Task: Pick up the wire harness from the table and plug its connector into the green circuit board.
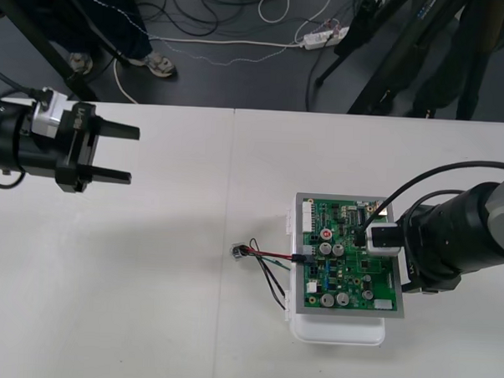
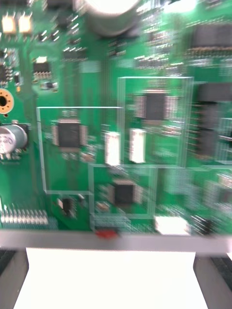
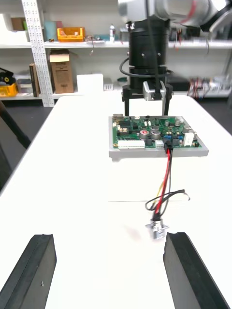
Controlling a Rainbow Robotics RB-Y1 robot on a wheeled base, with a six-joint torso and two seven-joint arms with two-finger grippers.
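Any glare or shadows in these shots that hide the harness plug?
Front view: even light on the table, no hard shadows, the plug plain at the edge of the green circuit board. Right wrist view: a bright glare spot on the board. Left wrist view: a faint shadow beside the socket.

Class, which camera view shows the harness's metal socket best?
The left wrist view: the socket lies close, unobstructed, on the table. The front view shows it small, left of the green circuit board. The right wrist view faces the board instead.
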